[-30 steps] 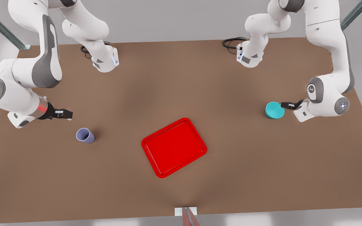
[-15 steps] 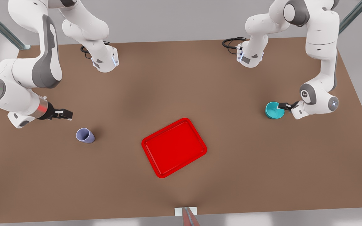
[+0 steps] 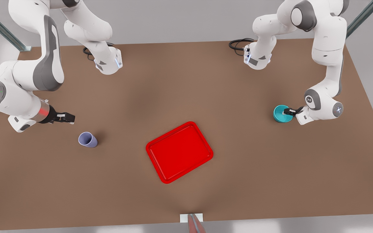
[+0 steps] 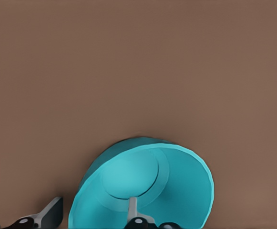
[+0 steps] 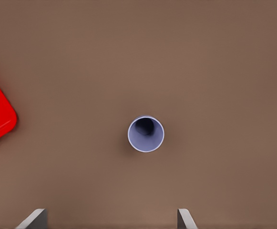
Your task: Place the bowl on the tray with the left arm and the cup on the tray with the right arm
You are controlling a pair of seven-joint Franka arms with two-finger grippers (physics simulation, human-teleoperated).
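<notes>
Your left gripper (image 3: 288,112) straddles bowl (image 3: 281,114) rim, fingers apart, tips visible in wrist view. Right gripper (image 3: 67,118) spread wide, waits near cup (image 3: 87,139).

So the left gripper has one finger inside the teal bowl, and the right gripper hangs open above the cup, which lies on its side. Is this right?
Not fully. The cup stands upright: the right wrist view looks straight down into its round mouth. The rest holds: the left gripper straddles the bowl wall, and the right gripper is open above the cup.
</notes>
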